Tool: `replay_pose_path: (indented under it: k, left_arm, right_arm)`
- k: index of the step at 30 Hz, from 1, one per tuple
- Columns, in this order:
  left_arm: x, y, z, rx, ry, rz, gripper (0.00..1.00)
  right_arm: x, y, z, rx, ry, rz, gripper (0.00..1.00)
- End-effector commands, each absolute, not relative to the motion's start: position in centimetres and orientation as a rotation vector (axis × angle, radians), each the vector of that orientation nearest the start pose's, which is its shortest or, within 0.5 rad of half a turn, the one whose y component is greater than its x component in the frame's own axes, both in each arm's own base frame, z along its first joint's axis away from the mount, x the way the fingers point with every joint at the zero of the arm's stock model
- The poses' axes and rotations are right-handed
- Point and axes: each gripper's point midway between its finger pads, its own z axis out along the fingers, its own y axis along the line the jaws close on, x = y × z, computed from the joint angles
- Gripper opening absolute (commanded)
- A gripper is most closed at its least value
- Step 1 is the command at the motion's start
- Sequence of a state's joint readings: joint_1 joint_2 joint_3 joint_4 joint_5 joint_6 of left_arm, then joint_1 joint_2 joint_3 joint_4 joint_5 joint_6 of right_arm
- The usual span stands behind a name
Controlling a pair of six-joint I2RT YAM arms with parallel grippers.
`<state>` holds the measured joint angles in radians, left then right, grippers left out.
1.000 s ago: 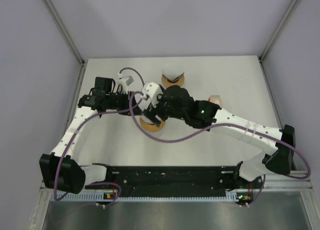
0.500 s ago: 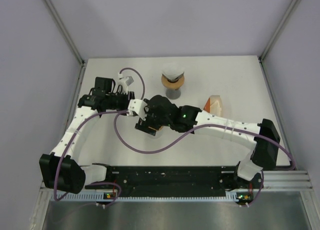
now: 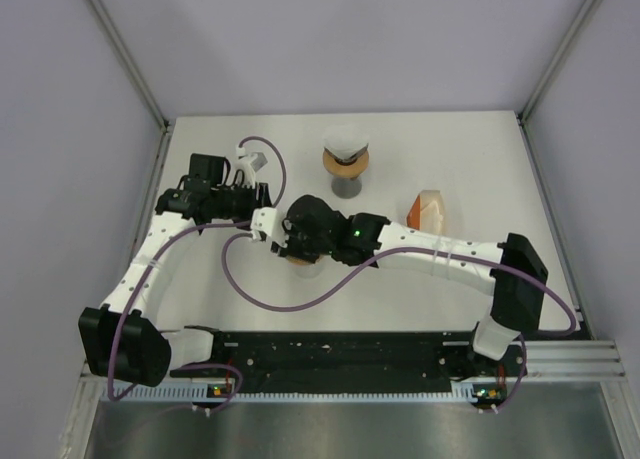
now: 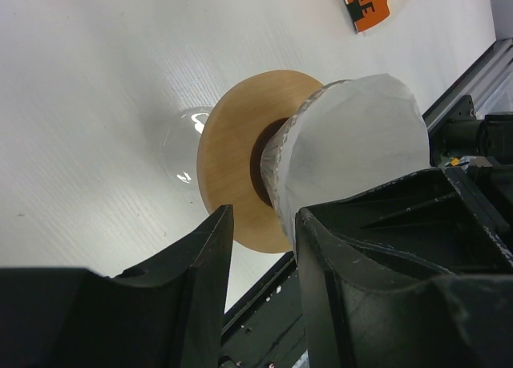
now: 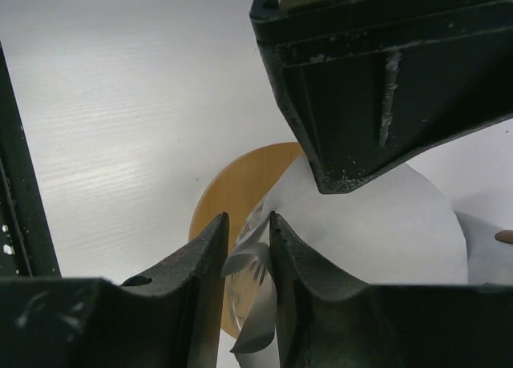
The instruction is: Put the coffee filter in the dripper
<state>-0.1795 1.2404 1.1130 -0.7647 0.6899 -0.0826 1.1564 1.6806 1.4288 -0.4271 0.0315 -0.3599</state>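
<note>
1. The step in hand is seating the coffee filter (image 4: 361,143) in the dripper (image 5: 228,192); both are beneath my two wrists, left of the middle of the table (image 3: 450,149).
2. My left gripper (image 4: 264,221) is part open above the dripper's wooden collar (image 4: 232,175), beside the paper.
3. My right gripper (image 5: 248,221) has its jaws drawn close, pinching the filter's crinkled rim.
4. The paper stands well out of the collar's mouth; how deep its tip sits in the glass I cannot tell, since the collar and fingers hide it.
5. Next, as I judge it, comes a gentle push down along the cone's axis; I would release the rim only once the paper lies flush; the push must stay gentle, or the dripper may tip and the paper crease.
</note>
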Motion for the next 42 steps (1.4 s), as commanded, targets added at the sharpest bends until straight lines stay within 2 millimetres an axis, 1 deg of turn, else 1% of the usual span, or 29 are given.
replay_pose_path:
  k: [1,3,5,9,14,15,17,19,23,29,33,35,42]
  left_arm:
    - [26.5,-16.5,22.5,0.456,2.298,-0.95,0.42]
    - [26.4,-16.5,22.6,0.458,2.298,-0.953,0.42]
    - [26.5,-16.5,22.5,0.456,2.299,-0.95,0.42]
    - [26.5,-16.5,22.5,0.458,2.3,-0.949,0.42]
    - [26.5,-16.4,22.3,0.454,2.307,-0.943,0.42]
    - [26.5,-16.4,22.4,0.456,2.304,-0.942,0.42]
    - [26.5,-16.4,22.4,0.459,2.302,-0.938,0.42]
    - [26.5,-16.3,22.3,0.458,2.307,-0.935,0.42]
    - [26.5,-16.2,22.3,0.458,2.306,-0.928,0.42]
    - [26.9,-16.3,23.1,0.468,2.285,-0.924,0.42]
    - [27.1,-16.3,23.9,0.479,2.261,-0.915,0.44]
    - [27.2,-16.3,24.1,0.478,2.257,-0.91,0.45]
    - [27.4,-16.2,24.7,0.478,2.247,-0.902,0.49]
  right_arm:
    - [20.4,43.4,21.0,-1.548,1.597,0.43,0.25]
    - [20.4,43.3,20.9,-1.554,1.593,0.427,0.21]
    - [20.2,43.3,20.7,-1.563,1.592,0.428,0.14]
    - [20.1,43.0,20.5,-1.574,1.59,0.423,0.04]
    - [20.2,42.8,20.3,-1.575,1.592,0.408,0.02]
    - [20.2,42.8,20.3,-1.574,1.591,0.408,0.06]
    - [20.3,42.7,20.4,-1.565,1.596,0.401,0.22]
    - [20.3,42.6,20.5,-1.56,1.598,0.402,0.32]
    - [20.1,42.7,21.5,-1.542,1.592,0.42,0.49]
    - [18.8,42.9,24.5,-1.508,1.543,0.484,0.61]
    - [18.5,42.0,26.3,-1.467,1.531,0.507,0.68]
    - [17.7,41.8,27.1,-1.468,1.513,0.547,0.7]
    - [16.7,40.1,30.5,-1.389,1.483,0.636,0.73]
